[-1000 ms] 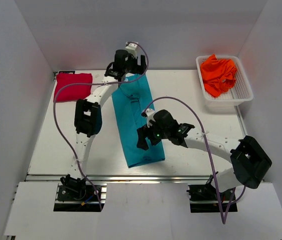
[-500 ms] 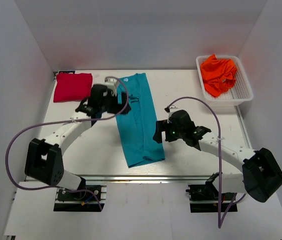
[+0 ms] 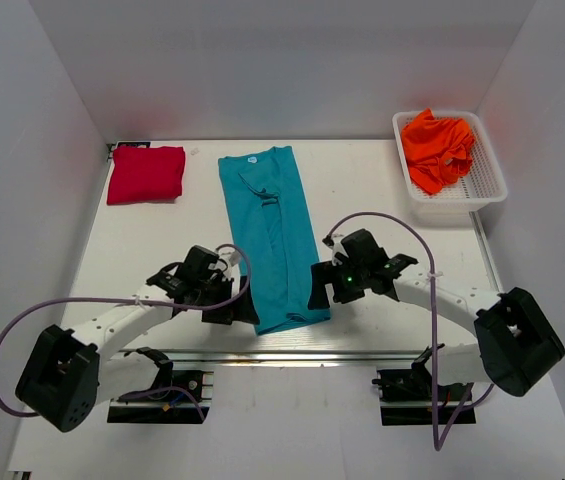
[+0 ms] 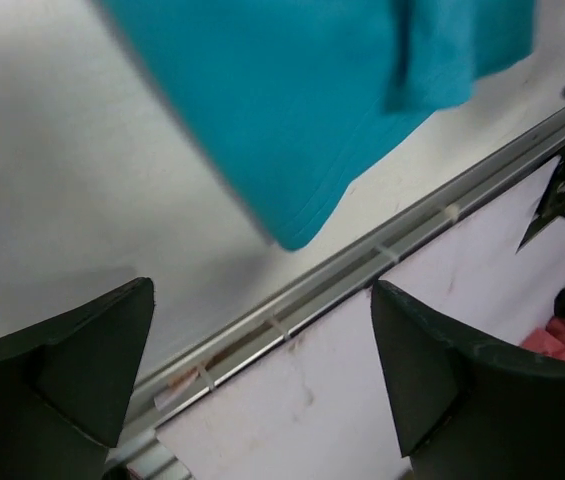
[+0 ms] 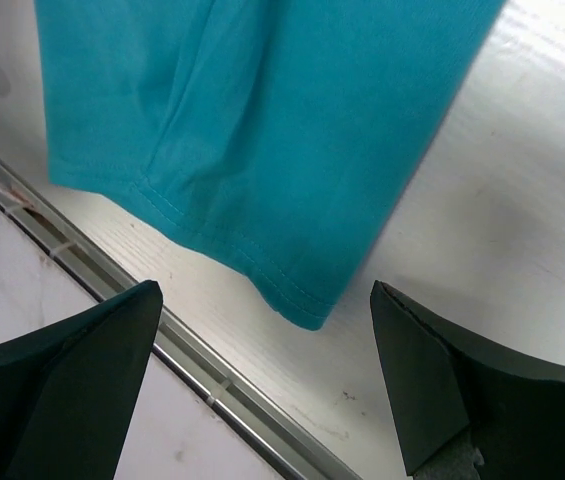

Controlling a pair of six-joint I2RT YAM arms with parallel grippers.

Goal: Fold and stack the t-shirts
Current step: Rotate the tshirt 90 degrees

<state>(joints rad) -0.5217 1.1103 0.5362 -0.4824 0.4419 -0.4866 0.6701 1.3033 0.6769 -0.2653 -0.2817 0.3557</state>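
The teal t-shirt (image 3: 267,235) lies flat as a long narrow strip down the middle of the table, collar at the far end. My left gripper (image 3: 233,304) is open and empty, just left of its near hem corner (image 4: 292,230). My right gripper (image 3: 319,287) is open and empty, just right of the other near hem corner (image 5: 307,315). The red t-shirt (image 3: 146,174) lies folded at the far left. The orange t-shirt (image 3: 438,147) is crumpled in a basket.
A white plastic basket (image 3: 482,185) stands at the far right corner. A metal rail (image 3: 262,353) runs along the table's near edge, close under both grippers (image 4: 362,265) (image 5: 212,385). White walls close in the left, right and back.
My left arm has swung from the shirt's far collar end back to its near left corner. My right gripper has shifted to the near right corner. The teal shirt now lies flat.
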